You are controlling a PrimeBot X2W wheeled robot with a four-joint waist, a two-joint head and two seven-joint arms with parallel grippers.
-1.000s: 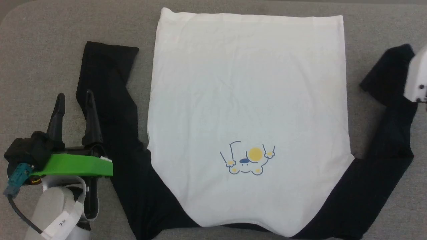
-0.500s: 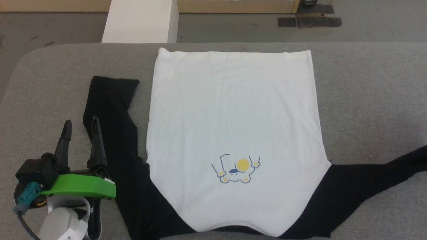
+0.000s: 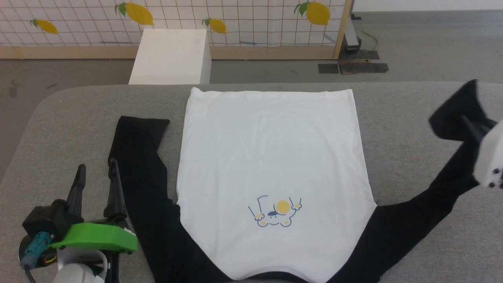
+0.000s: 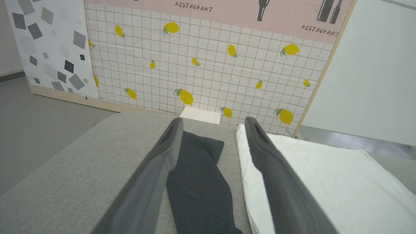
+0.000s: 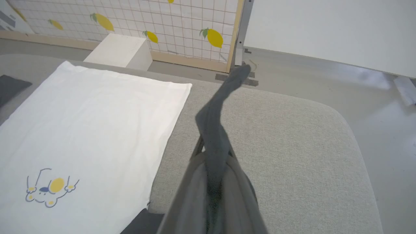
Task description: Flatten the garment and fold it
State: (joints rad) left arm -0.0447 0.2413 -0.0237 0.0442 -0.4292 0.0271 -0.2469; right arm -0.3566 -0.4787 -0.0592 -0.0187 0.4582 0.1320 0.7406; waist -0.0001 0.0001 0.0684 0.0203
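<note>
Head view: one garment point(image 3: 271, 157), hem far

Left gripper point(image 3: 97, 165) stands open, empty, beside one black sleeve point(image 3: 137, 165). The garment lies flat on the grey table point(image 3: 393, 118), long axis near-to-far. Right gripper point(image 3: 471, 127) pinches the other sleeve point(image 3: 412, 212), held up.

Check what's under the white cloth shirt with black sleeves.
Grey fabric-covered table shows all round the shirt; beneath the flat white body is covered. One black sleeve end is lifted clear of the table, pinched in the shut right gripper.
</note>
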